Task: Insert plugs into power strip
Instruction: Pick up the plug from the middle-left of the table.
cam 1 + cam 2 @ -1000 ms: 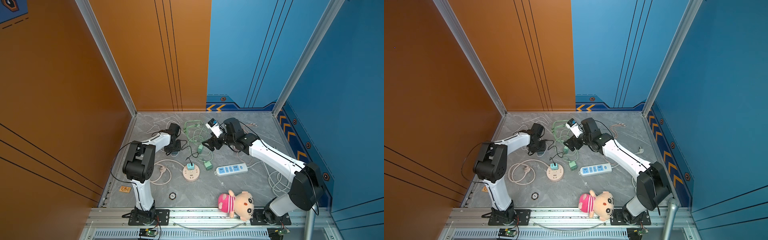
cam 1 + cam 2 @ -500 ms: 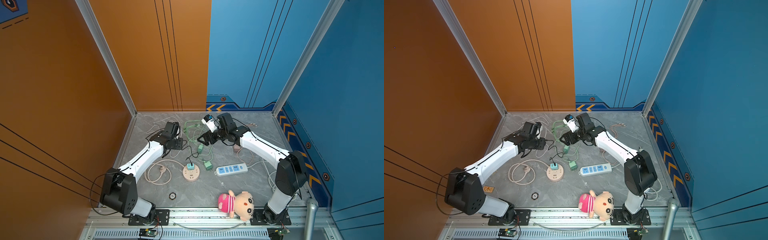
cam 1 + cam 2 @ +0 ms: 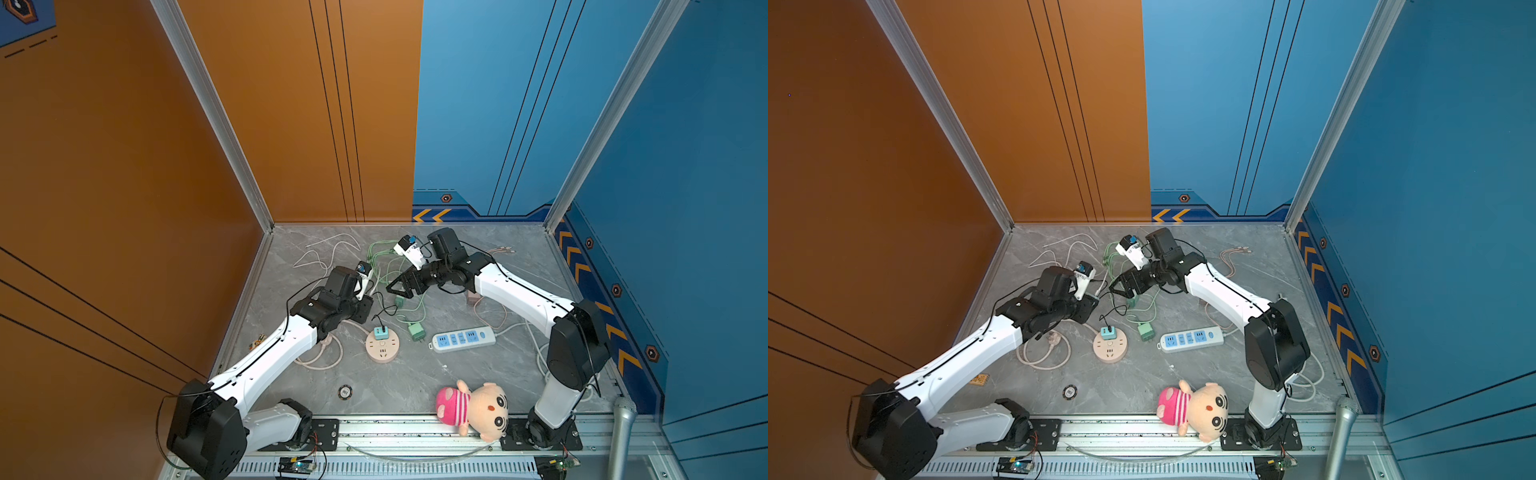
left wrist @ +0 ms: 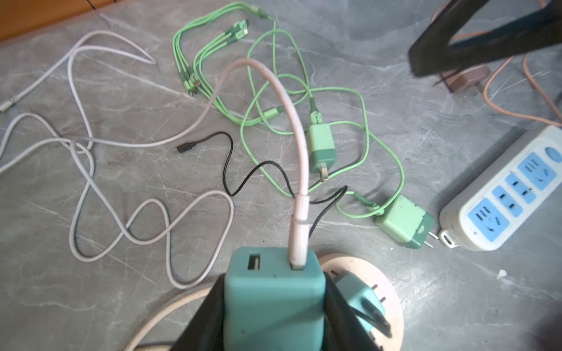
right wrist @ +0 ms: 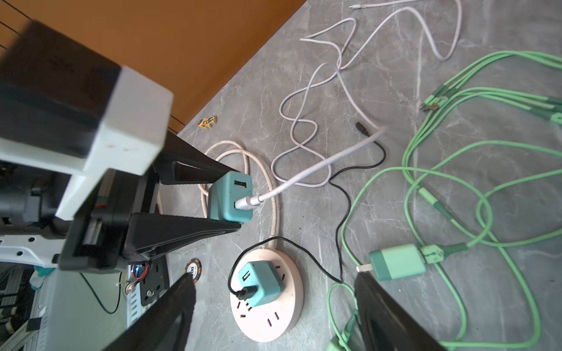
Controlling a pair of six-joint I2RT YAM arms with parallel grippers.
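Plugs: one teal sat in the round strip. My left gripper clamped a second teal near it. My right gripper hung open over loose green plugs. The pink plug lay apart, and the white strip was unused. By my count, four remained.

Round chip on the bench: digits on its white centre, apparently "100"; small and partly blurred.
Back wall strip: two yellow chevrons pointing left.
Side wall strip: a row of yellow chevrons.
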